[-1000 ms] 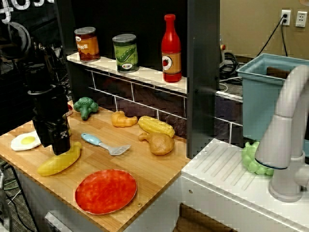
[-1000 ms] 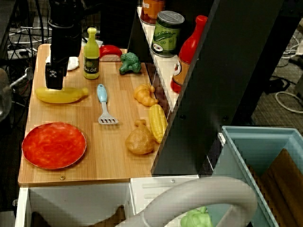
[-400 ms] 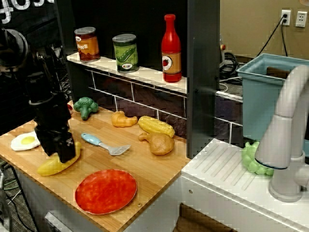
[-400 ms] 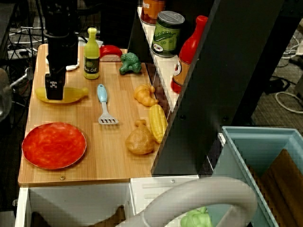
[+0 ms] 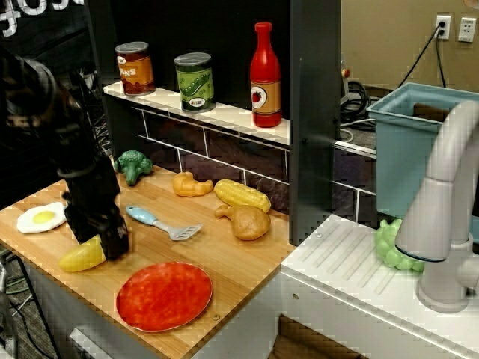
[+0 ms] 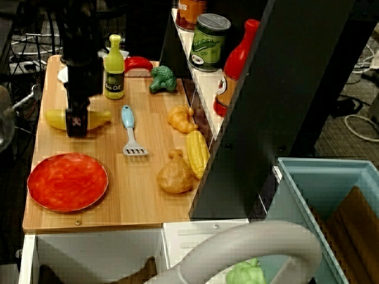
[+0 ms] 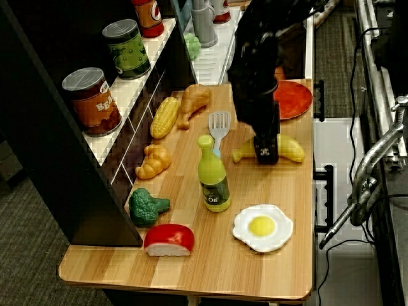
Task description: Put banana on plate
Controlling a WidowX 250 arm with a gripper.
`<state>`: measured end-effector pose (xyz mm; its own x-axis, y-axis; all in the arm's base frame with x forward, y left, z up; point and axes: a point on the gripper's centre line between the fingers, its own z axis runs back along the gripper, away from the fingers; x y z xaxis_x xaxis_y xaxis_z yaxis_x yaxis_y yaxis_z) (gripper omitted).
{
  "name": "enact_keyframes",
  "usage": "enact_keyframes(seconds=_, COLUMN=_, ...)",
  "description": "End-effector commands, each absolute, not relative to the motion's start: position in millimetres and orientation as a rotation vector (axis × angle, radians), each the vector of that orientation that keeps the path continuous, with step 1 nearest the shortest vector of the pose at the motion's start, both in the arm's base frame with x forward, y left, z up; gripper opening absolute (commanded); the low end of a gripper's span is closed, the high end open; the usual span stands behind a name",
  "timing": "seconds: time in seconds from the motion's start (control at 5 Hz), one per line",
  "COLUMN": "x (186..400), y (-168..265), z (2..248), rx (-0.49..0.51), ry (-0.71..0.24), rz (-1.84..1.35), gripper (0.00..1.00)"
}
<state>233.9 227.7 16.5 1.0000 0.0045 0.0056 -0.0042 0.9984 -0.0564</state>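
The yellow banana (image 5: 81, 256) lies flat on the wooden counter, left of the blue spatula; its two ends show on either side of the gripper in the overhead view (image 6: 99, 116) and in the side view (image 7: 291, 148). My black gripper (image 5: 112, 243) is down over the banana's middle, fingers on either side of it, also seen from above (image 6: 76, 125) and from the side (image 7: 266, 153). The gap between the fingers is hidden. The red-orange plate (image 5: 164, 296) sits empty at the counter's front edge, just to the right of the banana, and also shows from above (image 6: 67, 181).
A fried egg (image 5: 40, 218) lies left of the banana and a blue spatula (image 5: 161, 223) behind it. A green oil bottle (image 6: 113, 68), broccoli (image 5: 132, 164), croissant (image 5: 191, 185), corn cob (image 5: 242, 195) and drumstick (image 5: 247, 221) stand further back. Cans and a red bottle (image 5: 266, 75) are on the shelf.
My gripper has moved down and towards the plate along the banana, from above its left part to low over its middle. The banana and plate have not moved.
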Motion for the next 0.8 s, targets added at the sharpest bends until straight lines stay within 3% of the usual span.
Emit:
enact_keyframes(seconds=0.0, x=235.1, y=238.0, z=6.8, rx=0.039, ry=-0.037, rz=-0.002, gripper=0.90)
enact_keyframes(seconds=0.2, x=238.1, y=237.3, z=10.5, rx=0.013, ry=-0.017, rz=-0.018, gripper=0.00)
enact_keyframes(seconds=0.4, x=243.7, y=236.5, z=25.0, rx=-0.012, ry=-0.005, rz=-0.025, gripper=0.00)
enact_keyframes(seconds=0.6, x=251.9, y=219.4, z=54.8, rx=-0.049, ry=0.006, rz=-0.083, gripper=0.00)
